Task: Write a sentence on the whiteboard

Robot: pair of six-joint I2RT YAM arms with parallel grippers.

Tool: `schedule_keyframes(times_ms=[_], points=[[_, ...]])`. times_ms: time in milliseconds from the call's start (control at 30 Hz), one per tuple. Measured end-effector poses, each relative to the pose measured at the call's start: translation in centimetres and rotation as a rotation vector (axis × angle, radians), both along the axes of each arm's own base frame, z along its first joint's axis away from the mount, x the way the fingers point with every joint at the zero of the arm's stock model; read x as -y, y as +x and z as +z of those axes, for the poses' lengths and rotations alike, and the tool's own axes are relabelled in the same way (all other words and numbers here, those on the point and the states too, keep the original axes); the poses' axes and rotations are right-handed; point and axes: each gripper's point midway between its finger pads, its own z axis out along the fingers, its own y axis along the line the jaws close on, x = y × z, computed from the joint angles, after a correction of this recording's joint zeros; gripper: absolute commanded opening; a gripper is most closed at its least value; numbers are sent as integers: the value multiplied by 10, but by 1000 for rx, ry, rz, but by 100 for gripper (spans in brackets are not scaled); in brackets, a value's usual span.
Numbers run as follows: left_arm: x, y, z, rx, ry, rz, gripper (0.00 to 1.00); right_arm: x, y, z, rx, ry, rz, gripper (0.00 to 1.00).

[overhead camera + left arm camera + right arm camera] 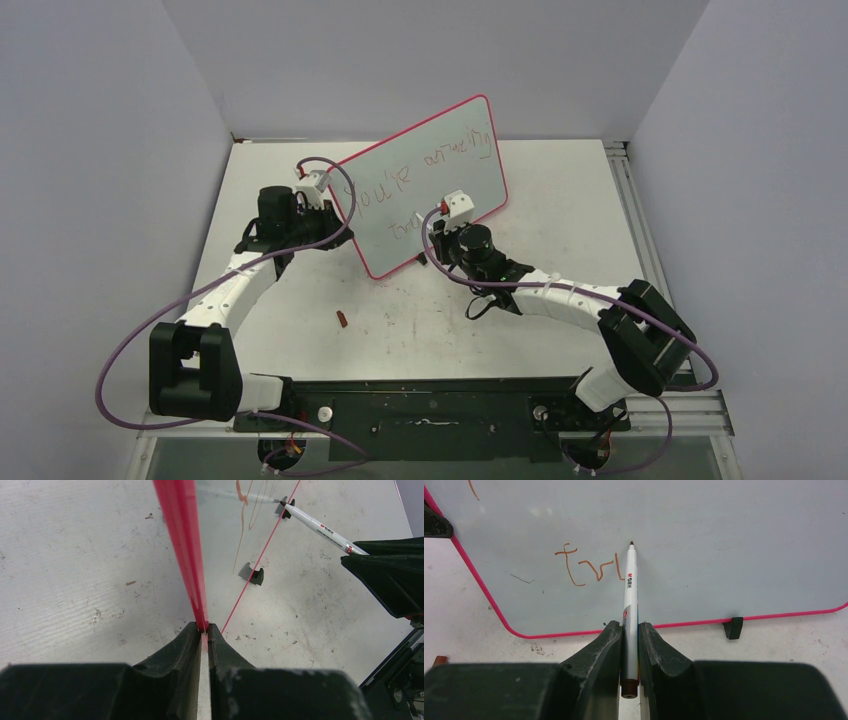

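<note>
The whiteboard (440, 195) stands on edge on the bench (560, 210), toward 12 o'clock in the top view. The left hand (205, 628) is pinched tight on its pink rim at the board's 9 o'clock side. The right hand (630, 627) clamps a white marker (630, 587), its tip against the board just at 3 o'clock of "tru", the lower line of the sentence (589, 569). A small reddish piece (341, 319) lies at the board's 7 o'clock.

Bright, even light from above; shadows soft and faint. The whiteboard (220, 555) shows a glossy sheen (left wrist view); close foreground slightly blurred.
</note>
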Motion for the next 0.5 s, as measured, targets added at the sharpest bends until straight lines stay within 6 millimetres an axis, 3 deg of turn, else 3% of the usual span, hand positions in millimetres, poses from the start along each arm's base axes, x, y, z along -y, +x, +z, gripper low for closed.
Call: schedule_keyframes(times_ms=[267, 500], points=[[0, 0, 0, 0, 0, 0, 7, 1, -1, -2, -4, 1, -2, 5], [0, 0, 0, 0, 0, 0, 7, 10, -9, -25, -42, -29, -8, 5]])
